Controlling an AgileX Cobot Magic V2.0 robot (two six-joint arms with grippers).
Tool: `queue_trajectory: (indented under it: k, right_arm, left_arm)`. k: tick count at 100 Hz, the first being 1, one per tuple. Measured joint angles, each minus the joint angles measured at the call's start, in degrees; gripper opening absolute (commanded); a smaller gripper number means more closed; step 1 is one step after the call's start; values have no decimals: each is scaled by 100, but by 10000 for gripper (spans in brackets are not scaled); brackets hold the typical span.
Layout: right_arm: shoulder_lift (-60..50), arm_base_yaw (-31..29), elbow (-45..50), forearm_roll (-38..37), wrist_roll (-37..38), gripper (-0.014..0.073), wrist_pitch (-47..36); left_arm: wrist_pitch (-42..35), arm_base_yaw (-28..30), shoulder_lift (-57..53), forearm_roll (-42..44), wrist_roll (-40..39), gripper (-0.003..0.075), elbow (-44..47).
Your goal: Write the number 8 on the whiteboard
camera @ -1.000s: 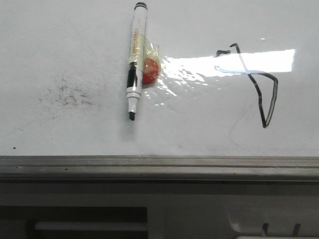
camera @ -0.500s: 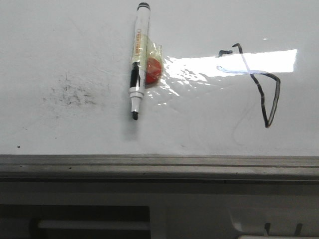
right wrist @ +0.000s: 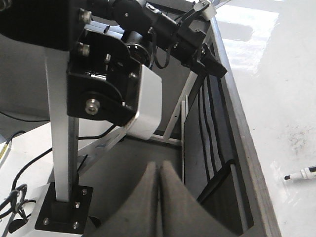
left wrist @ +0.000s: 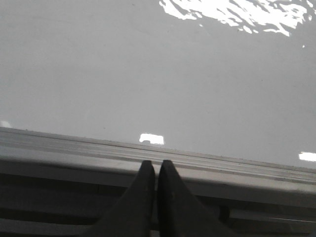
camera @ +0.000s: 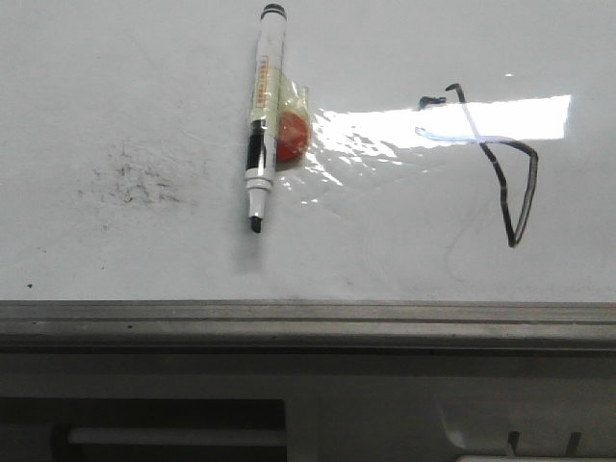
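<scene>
The number 8 (camera: 491, 164) is only a thin black line on the whiteboard (camera: 115, 67), angular and lopsided, with its upper part faint under the glare; I judge it smears if rubbed and cannot be held, so the thing to take is the marker (camera: 262, 115). That marker lies uncapped, tip toward the grey edge rail (camera: 308, 322), and looks light, stiff and smooth; a strip of clear tape (camera: 289, 120) with a red blob sits against its barrel, so I would close on the bare white upper barrel, across its width. Both lie well beyond my pincers, the figure on my right side, the marker nearer the middle. My left pincer (left wrist: 152, 170) is closed with nothing in it, hanging over the rail; my right pincer (right wrist: 159, 173) is closed and empty too, off the board's edge over the frame. Compared with half a second ago, everything sits a touch differently in the front view, back where it was a second ago; I judge a camera wobble.
</scene>
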Motion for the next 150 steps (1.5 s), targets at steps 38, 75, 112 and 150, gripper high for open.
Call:
queue_trajectory:
  k: [38,75,112,150]
  right_arm:
    - [0,0,0,0,0,-64,0]
    - [0,0,155,-276,0,-63,-209]
    - [215,-2199,2548,-1288,0,-63,-5580]
    - [-716,-4705,3657,-1288,741,-64,-5301]
  left_arm:
    - [0,23,0,0,0,-20,0]
    - [0,33,0,0,0,-20,0]
    - [0,33,0,0,0,-20,0]
    - [7,33,0,0,0,-20,0]
